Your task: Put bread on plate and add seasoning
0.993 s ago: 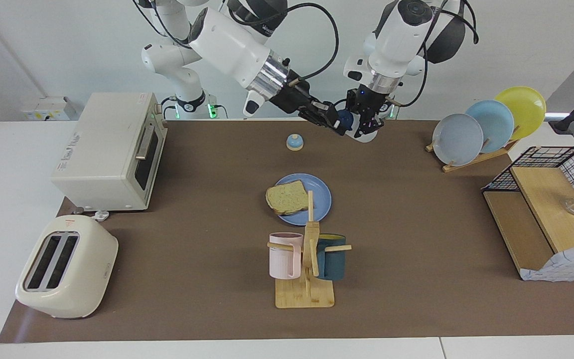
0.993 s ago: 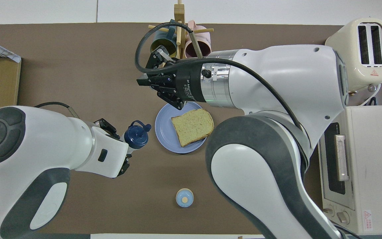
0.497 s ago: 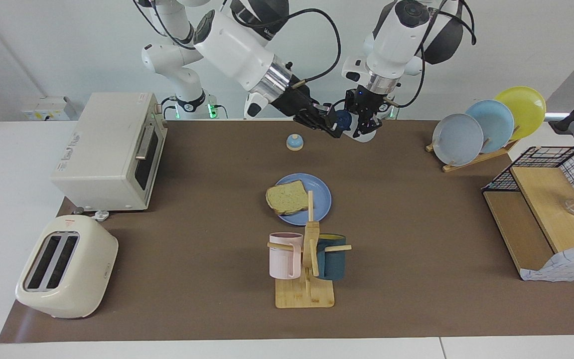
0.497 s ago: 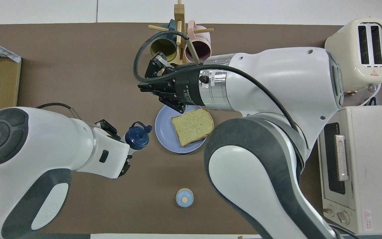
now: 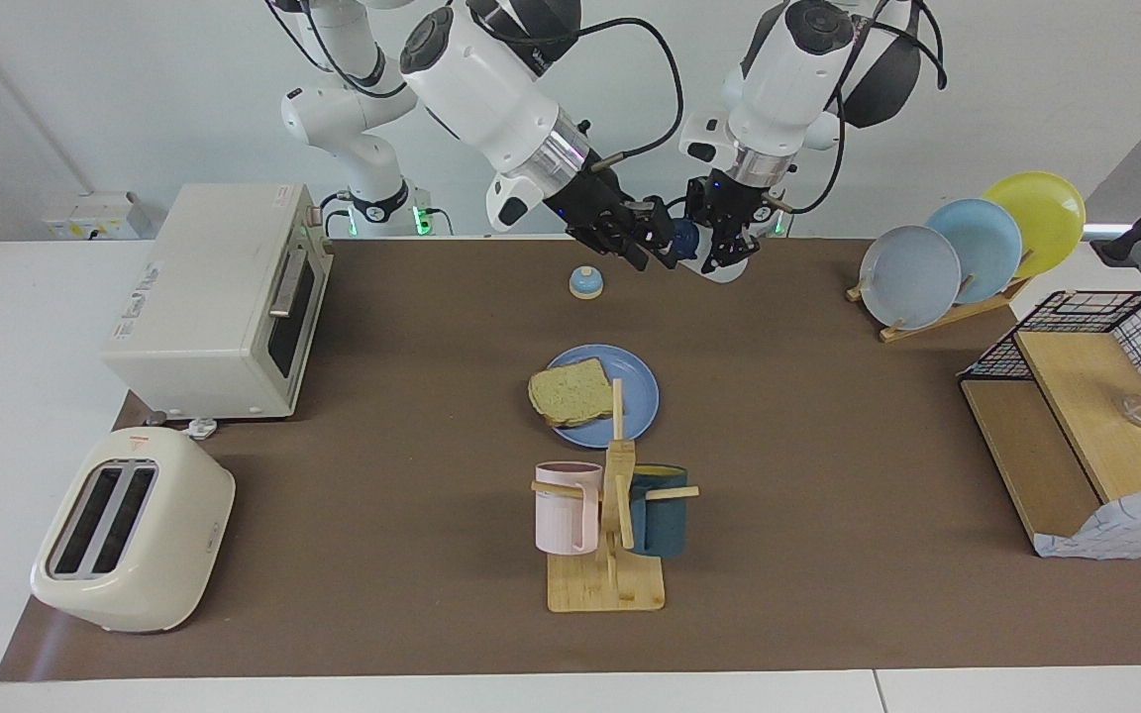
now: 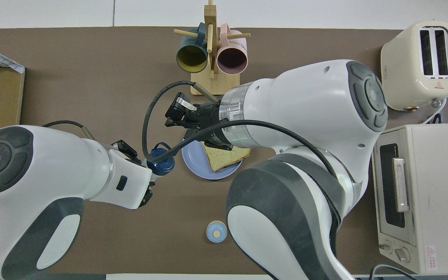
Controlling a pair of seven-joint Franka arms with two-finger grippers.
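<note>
The bread (image 5: 570, 391) lies on the blue plate (image 5: 630, 406) in the middle of the brown mat; in the overhead view the bread (image 6: 226, 158) and plate (image 6: 195, 165) are partly covered by the right arm. My left gripper (image 5: 726, 248) is shut on the seasoning bottle (image 5: 687, 238), which is tilted with its navy cap toward the right gripper. It (image 6: 161, 162) is held in the air over the mat beside the plate, toward the left arm's end. My right gripper (image 5: 648, 250) is open and empty, raised over the plate's edge (image 6: 177, 112).
A small blue bell (image 5: 585, 282) stands nearer to the robots than the plate. A mug rack (image 5: 610, 515) stands farther from them. A toaster oven (image 5: 219, 297) and a toaster (image 5: 130, 530) stand at the right arm's end. A plate rack (image 5: 967, 248) and a wire shelf (image 5: 1086, 396) stand at the left arm's end.
My right gripper has drawn back from over the mug rack toward the robots and now hangs over the plate's edge. The left gripper with the bottle has barely moved.
</note>
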